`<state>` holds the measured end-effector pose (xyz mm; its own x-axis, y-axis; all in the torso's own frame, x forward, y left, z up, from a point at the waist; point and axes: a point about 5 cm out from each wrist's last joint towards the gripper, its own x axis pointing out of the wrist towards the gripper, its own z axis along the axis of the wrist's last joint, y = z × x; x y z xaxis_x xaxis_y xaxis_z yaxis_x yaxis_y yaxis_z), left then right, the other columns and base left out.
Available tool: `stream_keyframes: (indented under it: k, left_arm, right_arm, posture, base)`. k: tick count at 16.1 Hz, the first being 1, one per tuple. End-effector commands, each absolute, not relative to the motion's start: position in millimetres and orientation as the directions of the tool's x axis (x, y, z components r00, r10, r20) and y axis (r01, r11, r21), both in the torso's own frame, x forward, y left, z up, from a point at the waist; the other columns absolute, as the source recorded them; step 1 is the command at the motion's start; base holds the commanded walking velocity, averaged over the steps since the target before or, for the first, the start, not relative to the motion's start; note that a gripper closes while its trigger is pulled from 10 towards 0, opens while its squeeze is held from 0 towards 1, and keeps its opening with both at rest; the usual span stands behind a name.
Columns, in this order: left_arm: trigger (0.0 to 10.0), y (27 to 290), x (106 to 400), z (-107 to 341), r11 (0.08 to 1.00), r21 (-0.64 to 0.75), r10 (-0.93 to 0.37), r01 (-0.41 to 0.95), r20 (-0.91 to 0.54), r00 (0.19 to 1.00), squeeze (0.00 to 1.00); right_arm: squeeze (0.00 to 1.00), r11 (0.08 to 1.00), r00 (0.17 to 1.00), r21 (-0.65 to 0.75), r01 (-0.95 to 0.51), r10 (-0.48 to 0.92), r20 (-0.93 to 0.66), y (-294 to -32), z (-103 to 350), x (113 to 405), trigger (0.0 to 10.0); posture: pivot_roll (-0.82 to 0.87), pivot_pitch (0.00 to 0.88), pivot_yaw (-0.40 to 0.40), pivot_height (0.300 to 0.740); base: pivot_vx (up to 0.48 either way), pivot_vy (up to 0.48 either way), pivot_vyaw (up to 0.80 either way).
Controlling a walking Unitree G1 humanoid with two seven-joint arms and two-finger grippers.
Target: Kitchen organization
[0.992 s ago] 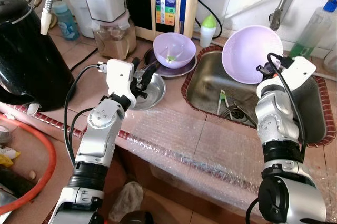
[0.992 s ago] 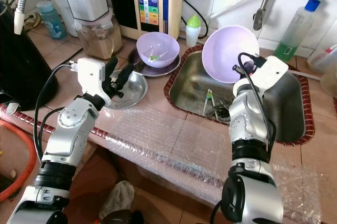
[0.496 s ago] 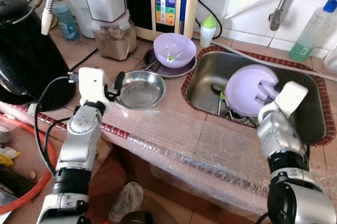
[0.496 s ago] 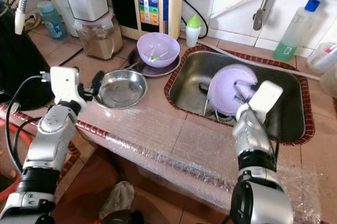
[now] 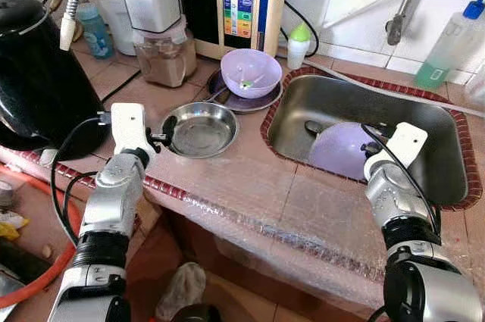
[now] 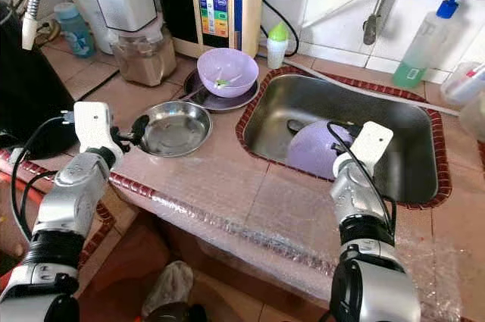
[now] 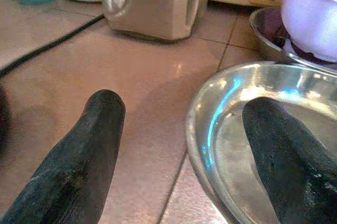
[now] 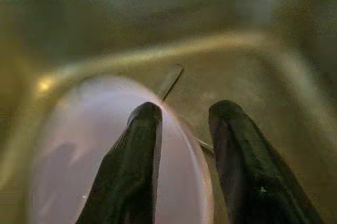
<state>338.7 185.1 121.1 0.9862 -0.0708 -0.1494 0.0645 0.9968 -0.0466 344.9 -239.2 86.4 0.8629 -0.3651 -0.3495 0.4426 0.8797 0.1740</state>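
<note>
Two black fingers of the right gripper point(image 8: 181, 145) are open on either side of the rim of a lavender plastic bowl point(image 5: 339, 149), lower right, in the steel sink point(image 5: 447, 186). At centre left, the left gripper point(image 7: 181, 145) is spread across a round steel dish's point(image 5: 201, 128) rim.

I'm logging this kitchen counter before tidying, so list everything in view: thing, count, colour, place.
Large bowl: 1, lilac, in the sink.
Sink: 1, steel, right of the counter.
Small bowl: 1, lilac, on a dark plate behind the steel dish.
Steel dish: 1, silver, on the counter.
Kettle: 1, black, far left.
Blender jar: 1, clear with brown contents, at the back.
Water appliance: 1, cream with a button panel, at the back.
Squeeze bottle: 1, white with green cap, beside the sink.
Soap bottle: 1, clear with green liquid, back right.
Left gripper: open, straddling the steel dish's rim.
Right gripper: open, straddling the large bowl's rim.
</note>
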Motion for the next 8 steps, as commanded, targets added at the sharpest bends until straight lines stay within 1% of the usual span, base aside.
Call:
stream_keyframes:
  k: [1, 2, 4, 6, 7, 8]
  left_arm:
    - [10.0, 184.2, 341.5, 120.9, 0.994, -0.072, -0.092, 0.08, -0.175, 0.98, 0.0]
    - [10.0, 182.2, 341.8, 118.9, 0.991, -0.107, -0.106, 0.086, -0.194, 0.975, 0.0]
    - [10.0, 180.7, 341.8, 116.1, 0.987, -0.126, -0.13, 0.103, -0.228, 0.965, 0.0]
    - [4.1, 179.2, 341.6, 113.1, 0.98, -0.157, -0.161, 0.123, -0.257, 0.953, 0.0]
    - [0.0, 178.1, 341.0, 111.1, 0.975, -0.179, -0.179, 0.132, -0.276, 0.944, 0.0]
    - [0.0, 177.1, 341.2, 110.2, 0.969, -0.205, -0.195, 0.138, -0.291, 0.937, 0.0]
  right_arm:
    - [1.0, 0.884, 0.851, 0.182, 0.432, -0.332, -0.405, -231.6, 72.3, 339.2, 10.0]
    - [1.0, 0.886, 0.856, 0.187, 0.425, -0.326, -0.401, -230.2, 73.0, 339.3, 10.0]
    - [1.0, 0.895, 0.871, 0.196, 0.401, -0.306, -0.384, -227.4, 75.0, 340.2, 10.0]
    - [1.0, 0.911, 0.891, 0.195, 0.364, -0.28, -0.356, -222.8, 78.5, 342.1, 10.0]
    - [1.0, 0.925, 0.906, 0.183, 0.332, -0.259, -0.334, -218.2, 80.9, 343.1, 10.0]
    - [1.0, 0.929, 0.911, 0.182, 0.321, -0.251, -0.328, -216.0, 81.7, 343.3, 10.0]
  posture:
    - [0.0, 0.0, 0.052, 0.74]
    - [0.0, 0.0, 0.052, 0.74]
    - [0.0, 0.0, 0.055, 0.74]
    - [0.0, 0.0, 0.055, 0.74]
    - [0.0, 0.0, 0.055, 0.74]
    - [-0.01, 0.0, 0.058, 0.74]
  base:
    - [0.0, 0.0, 0.0]
    - [0.0, 0.0, 0.0]
    - [0.0, 0.0, 0.0]
    - [0.0, 0.0, 0.0]
    - [0.0, 0.0, 0.0]
    - [0.0, 0.0, 0.0]
